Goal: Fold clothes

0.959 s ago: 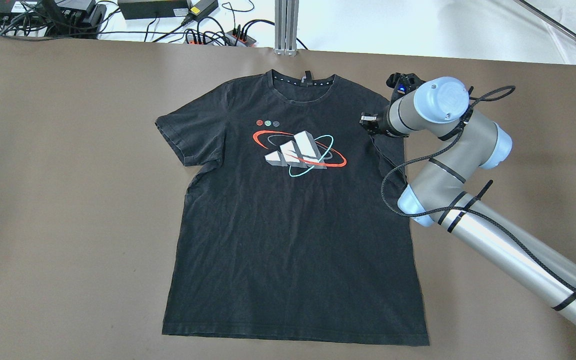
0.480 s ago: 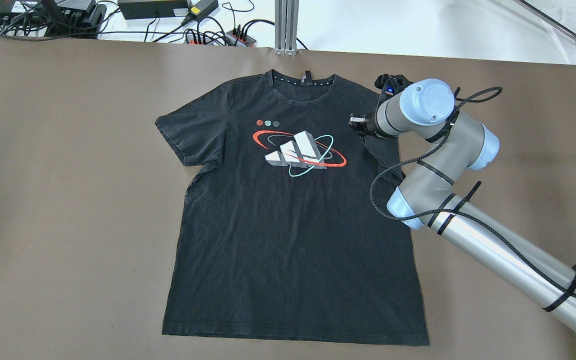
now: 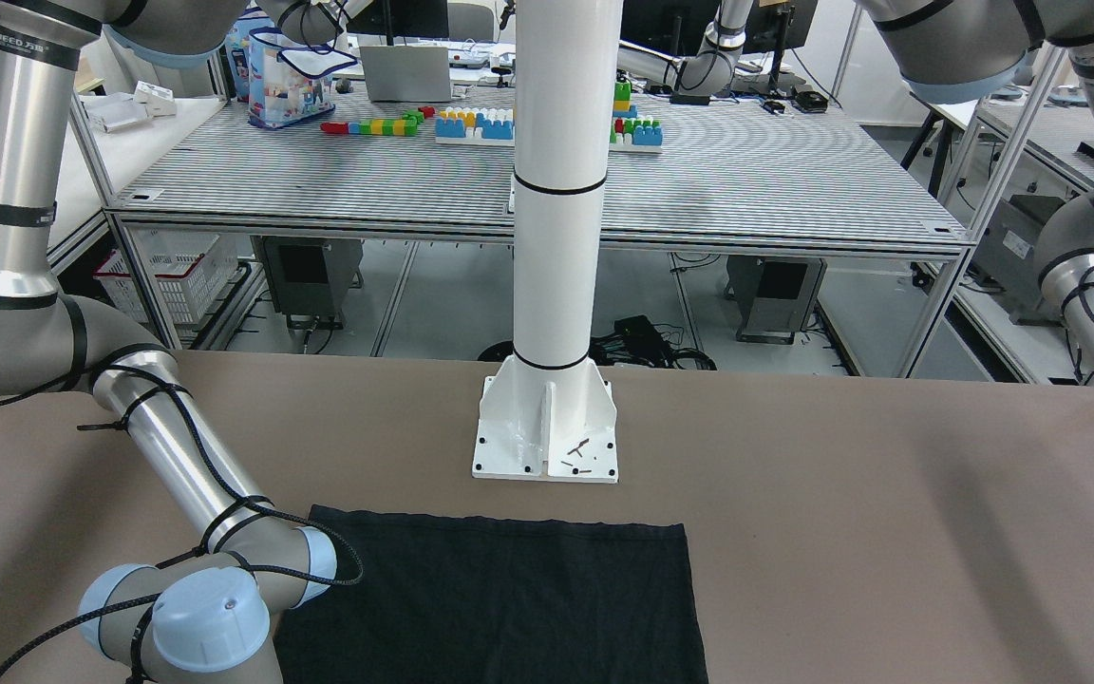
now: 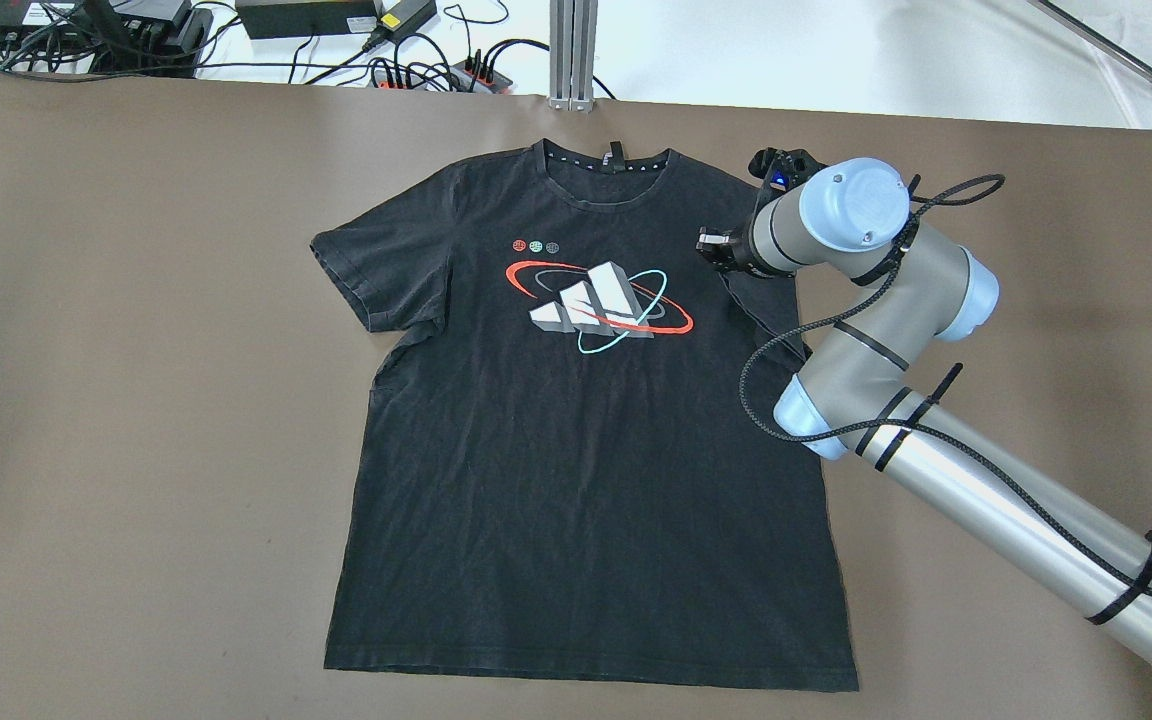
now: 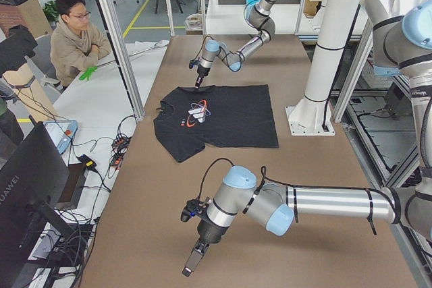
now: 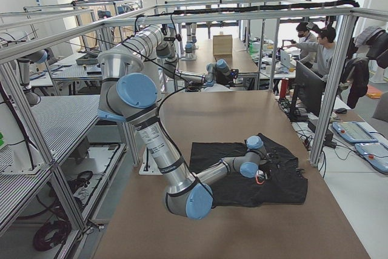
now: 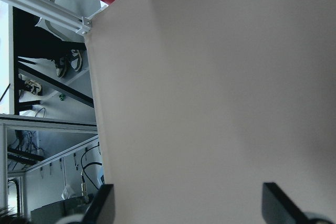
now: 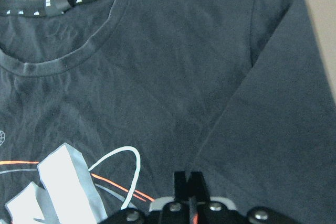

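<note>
A black t-shirt [image 4: 576, 450] with a white, red and teal logo lies flat and face up on the brown table, collar at the far side. It also shows in the right wrist view [image 8: 157, 77] and the front-facing view [image 3: 509, 589]. My right gripper [image 4: 711, 248] is over the shirt's right chest, beside the sleeve [image 8: 283, 108]. In the right wrist view the gripper [image 8: 189, 181] has its fingers pressed together with no cloth between them. My left gripper [image 7: 189, 208] is wide open over bare table, far from the shirt, and it also shows in the exterior left view [image 5: 192, 261].
Cables and power supplies [image 4: 336, 25] and a metal post [image 4: 572, 55] lie past the table's far edge. The white pillar base [image 3: 547, 427] stands behind the shirt's hem. An operator [image 5: 74, 38] sits beyond the far edge.
My right arm has moved a little to the left over the shirt's right chest, then held still. The shirt has not moved.
</note>
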Motion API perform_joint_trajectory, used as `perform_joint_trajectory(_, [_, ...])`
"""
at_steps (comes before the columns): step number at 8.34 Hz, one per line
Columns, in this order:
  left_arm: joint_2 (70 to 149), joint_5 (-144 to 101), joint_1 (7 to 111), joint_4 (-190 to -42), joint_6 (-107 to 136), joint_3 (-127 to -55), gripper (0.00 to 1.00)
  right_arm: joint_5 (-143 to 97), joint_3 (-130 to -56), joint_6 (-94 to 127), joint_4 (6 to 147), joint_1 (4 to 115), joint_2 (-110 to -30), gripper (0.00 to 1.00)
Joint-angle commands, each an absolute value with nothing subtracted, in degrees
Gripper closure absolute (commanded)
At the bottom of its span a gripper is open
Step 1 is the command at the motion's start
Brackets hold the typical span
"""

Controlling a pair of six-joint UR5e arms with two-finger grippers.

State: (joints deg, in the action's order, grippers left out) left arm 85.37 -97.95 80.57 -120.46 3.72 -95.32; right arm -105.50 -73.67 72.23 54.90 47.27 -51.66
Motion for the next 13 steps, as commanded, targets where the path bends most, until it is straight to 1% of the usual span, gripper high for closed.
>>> perform_joint_trajectory(1, [89.18,-107.77,76.39,-120.50,13.40,-95.71,0.00,-105.47,-76.36,72.95,54.67,44.83,-53.51,0.05])
perform_joint_trajectory(2, [93.12,-115.06,74.72,-120.41,19.45,-95.45,0.00,-105.47,-77.42,72.86,54.93,44.48,-53.61,0.05])
perform_joint_trajectory(3, [99.86,-117.40,70.18,-119.71,28.30,-94.32,0.00,-105.47,-78.04,72.86,55.11,44.47,-53.96,0.05])
perform_joint_trajectory(4, [108.02,-117.07,63.35,-119.62,37.79,-89.43,0.00,-105.47,-78.31,72.95,55.11,44.47,-54.49,0.05])
perform_joint_trajectory(5, [114.20,-116.72,58.93,-120.40,44.58,-83.29,0.02,-105.47,-78.92,72.95,55.19,44.30,-54.75,0.05])
perform_joint_trajectory(6, [118.09,-116.72,57.84,-120.85,45.43,-77.84,0.06,-105.47,-80.06,72.95,55.28,44.30,-55.63,0.06])
perform_joint_trajectory(8, [122.50,-116.72,56.87,-127.76,46.05,-68.08,0.18,-105.47,-80.42,72.95,55.28,44.30,-55.90,0.06])
perform_joint_trajectory(9, [126.35,-116.72,56.87,-130.84,46.23,-62.11,0.25,-105.56,-80.51,72.95,55.28,44.21,-55.90,0.06])
perform_joint_trajectory(10, [128.04,-116.72,55.65,-131.48,46.67,-60.14,0.35,-105.56,-80.59,72.95,55.28,44.21,-55.90,0.06])
perform_joint_trajectory(11, [128.14,-116.72,55.37,-131.48,46.84,-59.94,0.43,-105.47,-80.68,72.95,55.28,44.21,-55.90,0.06])
perform_joint_trajectory(12, [128.23,-116.72,55.11,-131.57,46.76,-59.59,0.49,-105.47,-80.51,72.95,55.20,44.21,-56.77,0.06])
perform_joint_trajectory(13, [128.93,-116.63,54.67,-131.49,46.76,-59.15,0.54,-105.47,-80.68,72.95,55.02,44.21,-56.86,0.06])
